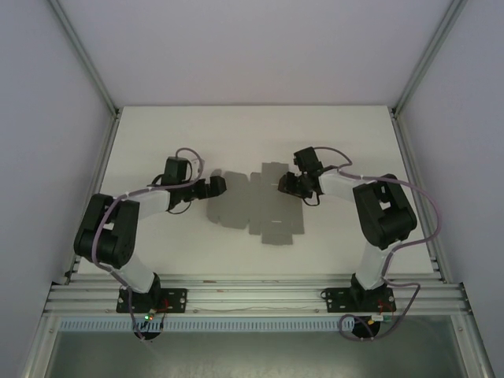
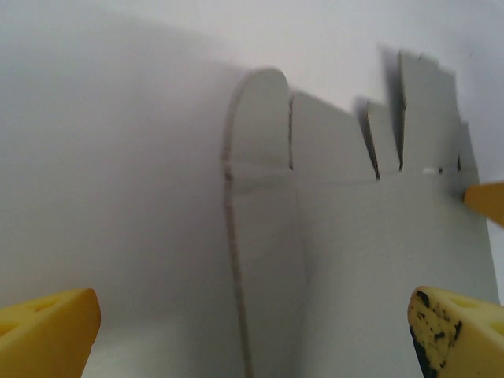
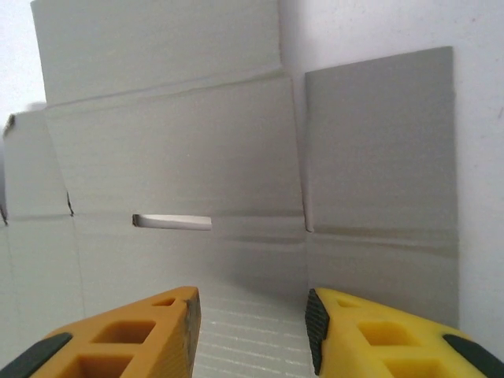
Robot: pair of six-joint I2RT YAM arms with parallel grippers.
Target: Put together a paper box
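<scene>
The paper box is a flat die-cut sheet of plain grey thin cardboard. It lies on the white desk between the two hands, unfolded, with stepped flaps around its outline.

The left hand sits just beside the sheet's left edge and is released. In its wrist view the yellow fingers stand at opposite bottom corners, and the right one is scuffed with black marks. Ahead of this hand the sheet shows a rounded flap, then squarer flaps separated by narrow cuts, with a crease line running across their bases. The sheet's near edge is blurred. At the far right a yellow tip touches the cardboard, but it is cut off by the frame and hard to identify.

The right hand is at the sheet's upper right part. From above its fingertips are too small and dark to read. Its wrist view shows blocky, hollow-ribbed fingers partway apart, with the cardboard running down into the gap. I cannot tell whether they grasp it. Ahead of them are a narrow rectangular slot, faint fold lines and a separate panel to the right, with fine ribbing on the surface nearest the fingers.
</scene>
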